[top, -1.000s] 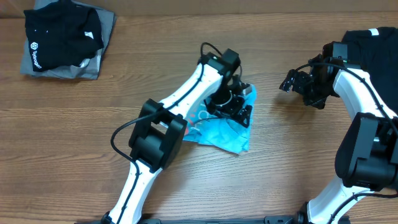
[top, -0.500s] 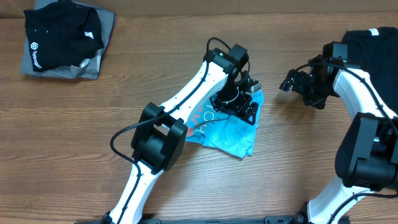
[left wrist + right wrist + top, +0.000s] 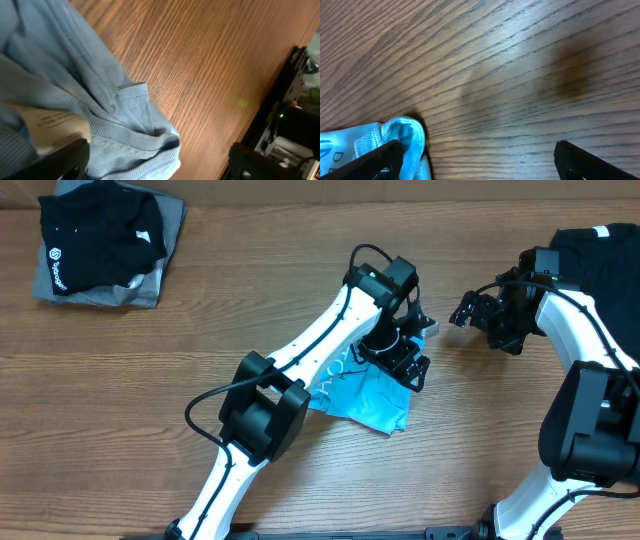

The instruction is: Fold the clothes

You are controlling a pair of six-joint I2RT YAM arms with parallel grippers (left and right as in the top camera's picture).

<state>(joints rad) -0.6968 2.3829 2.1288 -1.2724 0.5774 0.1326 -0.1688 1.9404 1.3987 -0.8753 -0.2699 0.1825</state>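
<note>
Light blue T-shirt (image 3: 368, 398) sat mid-desk (image 3: 280, 290) as a crumpled heap, nowhere near flat. It was all bunched folds, with white print showing on its left part and one corner poking toward the robot side. In the left wrist view we saw a ribbed hem and a stitched seam rucked up, plus what looked like a white label next to one finger. Left fingers (image 3: 67, 161) were spread wide over the far end of the heap. Cloth lay below the fingers, and nothing was pinched that we could see. Right fingers (image 3: 587, 162) were spread too, hanging over bare wood just right of the shirt, with its edge peeking into that view's bottom-left corner. We judged this as the spread-out step, with folding proper not begun. For the next move, each arm needs to pinch a single-layer edge, at the hem or a shoulder, and the two must pull apart to flatten the shirt. Grabbing a bunched wad would likely just drag the heap. Further out, a black shirt (image 3: 100, 235) lay folded on a grey one (image 3: 140, 292) at far left, and another black garment (image 3: 585, 250) sat far right behind the right arm.
</note>
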